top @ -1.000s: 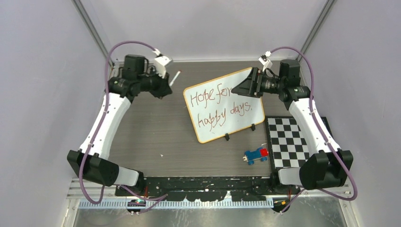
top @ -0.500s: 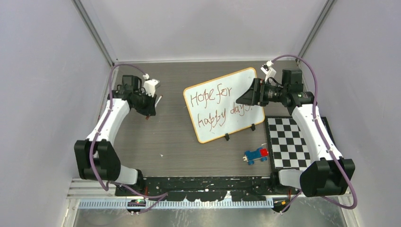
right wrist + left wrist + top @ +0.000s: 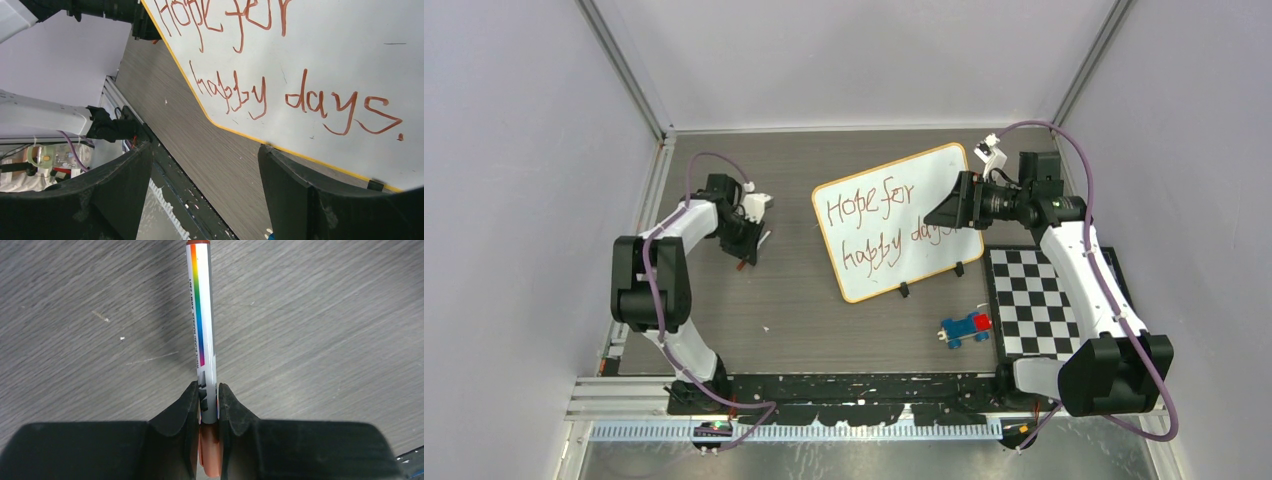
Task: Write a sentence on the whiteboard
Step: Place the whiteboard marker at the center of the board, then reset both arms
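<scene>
a dark grey wood-grain table sits boxed in by pale lilac walls on three sides, with metal posts in the back corners, a toothed rail along its near edge, and what seems soft, even light.

Left gripper, clamped on marker: shifts from far-left corner nearer and lower, close to table; arm folds back.
Right gripper: drifts slightly right over whiteboard (now hiding the end of the sentence).
</scene>
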Robot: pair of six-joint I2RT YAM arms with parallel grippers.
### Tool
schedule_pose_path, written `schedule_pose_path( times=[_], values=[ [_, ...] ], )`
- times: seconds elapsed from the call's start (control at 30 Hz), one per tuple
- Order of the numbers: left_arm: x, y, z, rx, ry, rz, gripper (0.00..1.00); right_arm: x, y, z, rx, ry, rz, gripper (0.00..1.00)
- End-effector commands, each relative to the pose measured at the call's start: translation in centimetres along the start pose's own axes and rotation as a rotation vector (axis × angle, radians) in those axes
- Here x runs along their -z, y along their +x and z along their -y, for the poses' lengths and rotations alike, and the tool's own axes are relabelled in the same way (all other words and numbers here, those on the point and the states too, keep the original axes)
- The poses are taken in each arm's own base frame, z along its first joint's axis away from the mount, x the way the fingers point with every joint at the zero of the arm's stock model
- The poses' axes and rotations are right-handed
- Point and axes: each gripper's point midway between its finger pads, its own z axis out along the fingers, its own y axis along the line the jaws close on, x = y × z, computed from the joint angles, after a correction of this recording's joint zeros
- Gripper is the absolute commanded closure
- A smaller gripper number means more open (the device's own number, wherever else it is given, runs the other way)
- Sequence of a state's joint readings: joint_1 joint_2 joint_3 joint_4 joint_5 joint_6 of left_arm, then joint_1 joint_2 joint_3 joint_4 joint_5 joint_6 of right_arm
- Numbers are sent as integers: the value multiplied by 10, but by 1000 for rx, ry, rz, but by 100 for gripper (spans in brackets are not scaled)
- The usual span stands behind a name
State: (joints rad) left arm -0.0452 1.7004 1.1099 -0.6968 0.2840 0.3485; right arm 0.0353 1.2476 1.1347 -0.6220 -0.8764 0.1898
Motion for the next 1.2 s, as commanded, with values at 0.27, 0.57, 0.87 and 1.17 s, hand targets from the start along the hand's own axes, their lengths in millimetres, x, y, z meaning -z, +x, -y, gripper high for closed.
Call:
schedule_pose_path(
  times=[0.27, 0.57, 0.87, 1.17],
  values=[
    [-23, 10, -12, -25, -11, -49, 77, 4, -5, -3, 41, -5, 25, 19],
    [-19, 15, -9, -29, -1, -72, 63, 5, -6, -6, 46, -16, 25, 19],
    [4, -3, -3, -15, 5, -19, 46, 13, -14, -10, 76, 16, 30, 17],
    [71, -55, 9, -10, 53, 135, 0, 57, -52, 9, 134, 169, 119, 6]
  ],
)
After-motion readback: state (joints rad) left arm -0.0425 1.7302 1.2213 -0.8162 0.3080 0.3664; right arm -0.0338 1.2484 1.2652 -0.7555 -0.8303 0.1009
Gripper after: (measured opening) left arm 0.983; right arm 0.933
